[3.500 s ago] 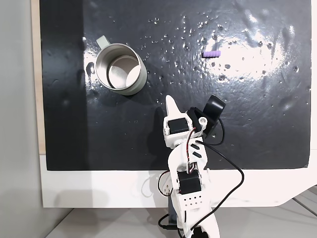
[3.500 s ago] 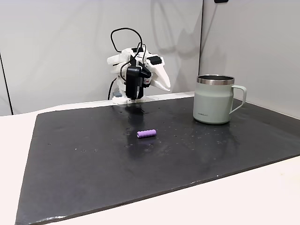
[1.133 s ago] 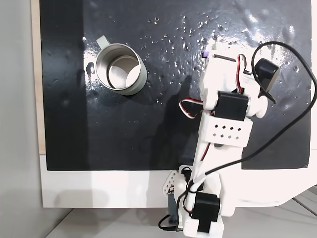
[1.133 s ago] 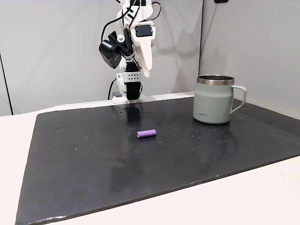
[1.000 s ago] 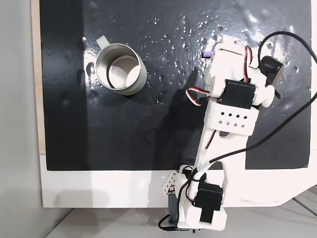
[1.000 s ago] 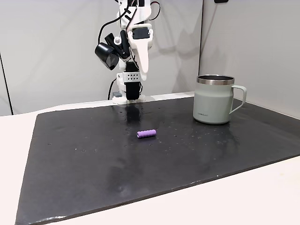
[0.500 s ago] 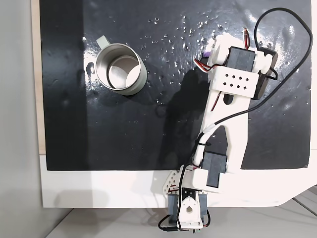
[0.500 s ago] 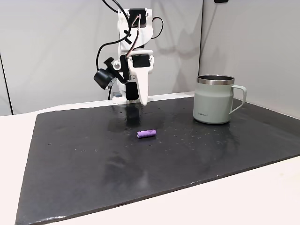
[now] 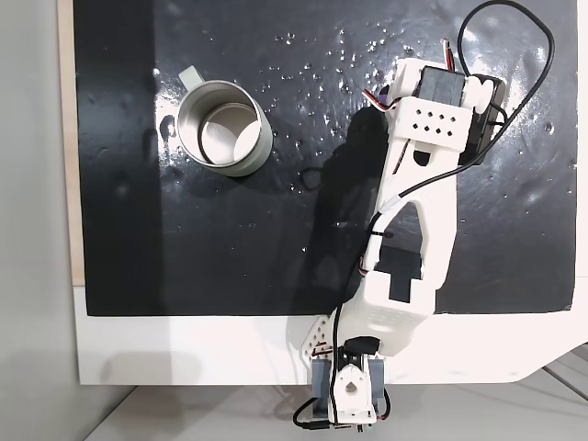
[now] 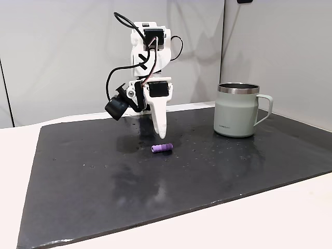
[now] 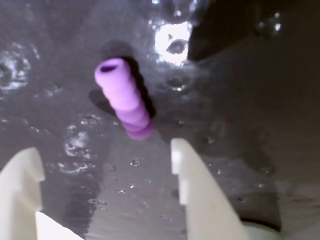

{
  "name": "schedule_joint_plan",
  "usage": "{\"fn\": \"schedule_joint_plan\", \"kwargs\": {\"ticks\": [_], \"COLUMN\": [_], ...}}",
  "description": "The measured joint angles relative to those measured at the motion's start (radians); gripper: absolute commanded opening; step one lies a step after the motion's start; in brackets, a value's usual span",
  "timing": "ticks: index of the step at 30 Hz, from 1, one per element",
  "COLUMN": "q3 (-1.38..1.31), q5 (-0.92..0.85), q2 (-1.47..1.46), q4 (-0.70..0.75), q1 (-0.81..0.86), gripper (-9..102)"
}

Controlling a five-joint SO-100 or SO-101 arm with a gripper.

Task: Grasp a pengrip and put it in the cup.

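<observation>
The light-purple ribbed pengrip [image 10: 162,148] lies on its side on the black mat, left of the cup [image 10: 236,111]. My gripper [image 10: 161,135] points straight down just above and behind it. In the wrist view the pengrip [image 11: 123,98] lies just beyond the two white fingertips. The gripper [image 11: 102,160] is open there, with nothing between its fingers. From above, the silvery-grey cup [image 9: 223,129] stands upright and empty at the upper left, and the arm [image 9: 432,138] covers the spot where the pengrip lies.
A black mat [image 10: 93,176] with glossy wet-looking spots covers the white table [image 10: 259,218]. The arm's base [image 9: 354,395] sits at the near edge in a fixed view. A wide stretch of bare mat separates the pengrip from the cup.
The arm unfolded from its rest pose, reached out over the mat's right side and lowered the open gripper until its tips hang just above the pengrip. Cup and pengrip have not moved.
</observation>
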Motion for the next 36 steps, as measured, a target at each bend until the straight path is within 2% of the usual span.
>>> {"fn": "schedule_joint_plan", "kwargs": {"ticks": [12,20,29,36], "q3": [-0.055,-0.083,-0.124,-0.141], "q5": [-0.035,-0.041,-0.041,-0.041], "q2": [-0.133,-0.169,-0.175,-0.101], "q4": [-0.061,-0.061,-0.058,0.034], "q1": [0.0,0.006,0.011,0.012], "gripper": [20,0,0,0]}}
